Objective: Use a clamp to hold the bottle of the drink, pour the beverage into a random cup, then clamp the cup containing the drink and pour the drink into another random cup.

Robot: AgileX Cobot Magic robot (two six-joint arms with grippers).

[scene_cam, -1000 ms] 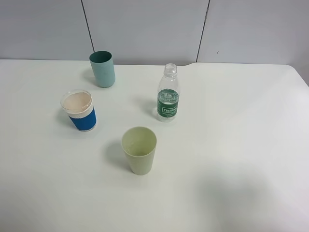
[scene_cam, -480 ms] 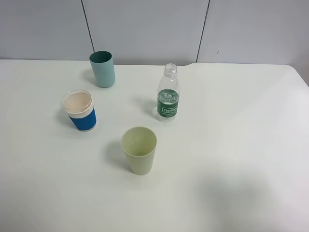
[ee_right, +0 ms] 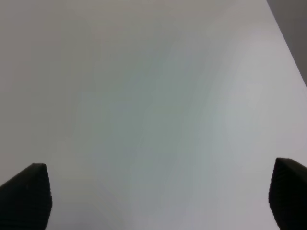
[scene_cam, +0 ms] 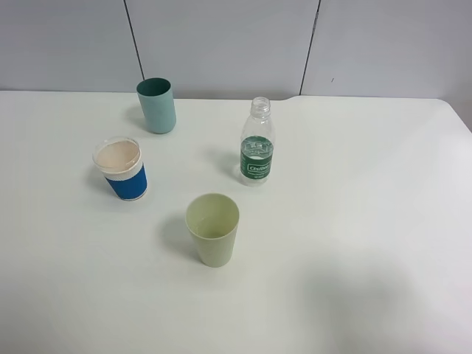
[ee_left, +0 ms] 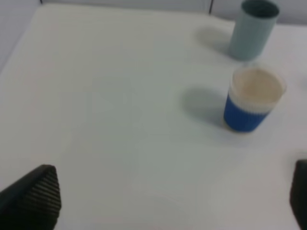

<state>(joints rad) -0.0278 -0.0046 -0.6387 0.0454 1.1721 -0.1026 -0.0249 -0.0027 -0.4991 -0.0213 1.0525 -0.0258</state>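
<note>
A clear uncapped bottle (scene_cam: 257,151) with a green label stands upright in the middle of the white table (scene_cam: 369,184). A pale green cup (scene_cam: 213,229) stands in front of it. A white cup with a blue sleeve (scene_cam: 121,169) stands at the left; it also shows in the left wrist view (ee_left: 252,99). A teal cup (scene_cam: 156,105) stands at the back left and shows in the left wrist view (ee_left: 252,29). Neither arm shows in the exterior high view. My left gripper (ee_left: 172,201) is open above bare table, short of the blue cup. My right gripper (ee_right: 158,196) is open over bare table.
A grey panelled wall (scene_cam: 221,44) runs behind the table. The table's right edge (ee_right: 288,43) shows in the right wrist view. The table's left edge (ee_left: 19,38) shows in the left wrist view.
</note>
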